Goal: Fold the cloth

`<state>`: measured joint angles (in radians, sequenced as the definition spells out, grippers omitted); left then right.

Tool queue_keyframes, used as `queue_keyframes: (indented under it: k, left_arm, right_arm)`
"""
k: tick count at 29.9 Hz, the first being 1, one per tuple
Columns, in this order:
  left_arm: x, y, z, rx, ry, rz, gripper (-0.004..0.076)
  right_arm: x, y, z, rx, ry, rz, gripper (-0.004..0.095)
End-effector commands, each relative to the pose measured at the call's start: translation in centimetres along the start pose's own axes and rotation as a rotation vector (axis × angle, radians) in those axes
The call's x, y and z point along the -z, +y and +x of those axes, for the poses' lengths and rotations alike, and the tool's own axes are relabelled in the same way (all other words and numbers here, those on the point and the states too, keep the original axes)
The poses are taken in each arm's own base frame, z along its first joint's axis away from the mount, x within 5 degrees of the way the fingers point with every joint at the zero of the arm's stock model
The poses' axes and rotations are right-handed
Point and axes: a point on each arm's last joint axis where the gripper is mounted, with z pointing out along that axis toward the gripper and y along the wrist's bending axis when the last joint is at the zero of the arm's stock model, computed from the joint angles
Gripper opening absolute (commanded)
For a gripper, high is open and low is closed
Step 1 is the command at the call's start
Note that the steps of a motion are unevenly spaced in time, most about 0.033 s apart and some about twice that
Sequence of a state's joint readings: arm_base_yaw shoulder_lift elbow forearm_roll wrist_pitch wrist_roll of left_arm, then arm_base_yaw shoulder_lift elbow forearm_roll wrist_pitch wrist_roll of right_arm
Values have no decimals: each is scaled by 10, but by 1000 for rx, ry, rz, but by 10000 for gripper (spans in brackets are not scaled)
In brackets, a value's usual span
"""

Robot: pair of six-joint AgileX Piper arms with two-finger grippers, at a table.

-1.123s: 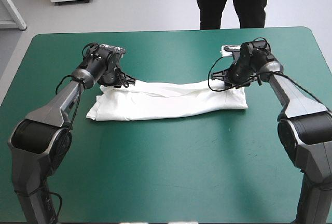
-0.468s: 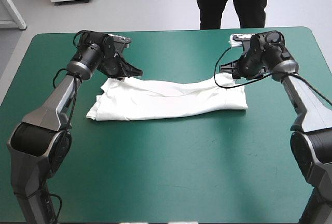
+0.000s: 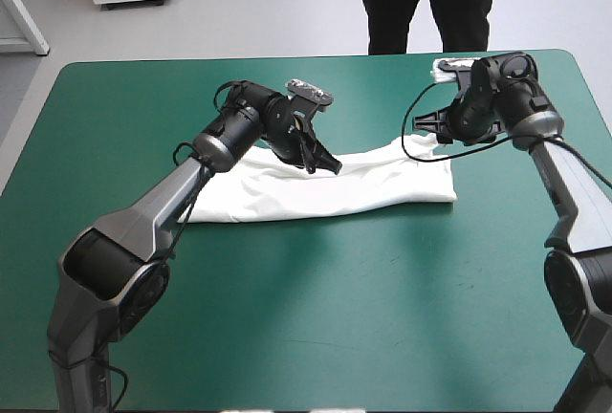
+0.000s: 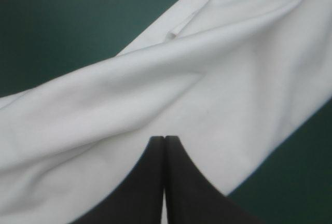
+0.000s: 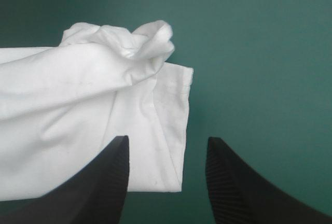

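Though two grippers are over the table, neither has hold of anything. The left gripper (image 3: 323, 162) has its two broad black curved fingers (image 4: 187, 187) pressed into a single pointed arch, with nothing between them. It is above the one white short-sleeved cloth T-shirt (image 3: 382, 184). That T-shirt lies as one long, narrow folded band across the teal-green cover (image 3: 335, 317), running left to right in the table's far half, and its right end stops close to the right arm. The left gripper sits over the band's far edge, about midway along it, and white cloth (image 4: 218, 79) fills most of its wrist view. The right gripper (image 3: 438, 132) holds nothing, and its two black fingers (image 5: 104, 182) stand well apart above the shirt's far right corner. Ahead of them the cloth is bunched into one rumpled knob (image 5: 140, 40), and the band's hemmed right end lies between the two fingers
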<state>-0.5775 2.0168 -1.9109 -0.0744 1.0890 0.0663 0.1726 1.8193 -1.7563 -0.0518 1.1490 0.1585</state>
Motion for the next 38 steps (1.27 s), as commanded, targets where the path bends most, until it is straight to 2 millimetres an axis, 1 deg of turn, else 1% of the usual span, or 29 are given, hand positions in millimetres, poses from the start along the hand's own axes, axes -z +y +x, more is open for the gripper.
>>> queue_keyframes:
  k: [1,7,11,13,17,19,22,25,27,29,33,38]
  left_arm:
    - [9,-4,-8,1,-56,18,-22]
    - [-28,-4,-6,16,-10,37,-22]
    - [-50,-3,-2,18,35,35,-22]
    - [-57,-4,-1,27,49,48,-22]
    - [-61,-5,0,41,56,69,-22]
    - [-61,-6,0,42,58,71,-22]
    - [-61,-6,0,27,64,77,-22]
    - [-61,-6,1,29,68,80,-22]
    - [-61,-7,1,31,71,84,-22]
    - [-61,-7,1,33,73,88,-22]
    - [-61,-8,2,35,85,93,-22]
    - [-61,-9,2,44,82,108,-22]
  right_arm:
    - [38,-16,-6,-58,-119,-22,442]
    - [40,-40,-7,-142,-119,-59,442]
    - [40,-47,-8,-160,-126,-87,442]
    - [38,-48,-7,-162,-121,-93,442]
    - [24,-45,1,-154,-78,-194,442]
    - [11,-43,8,-151,-43,-257,445]
    - [-4,-42,19,-138,5,-313,481]
    - [-15,-42,26,-114,16,-327,569]
    - [-23,-43,26,-108,30,-326,607]
    - [-33,-43,26,-112,53,-326,608]
    - [-59,-42,29,-134,130,-344,609]
    - [-79,-43,32,-146,182,-348,609]
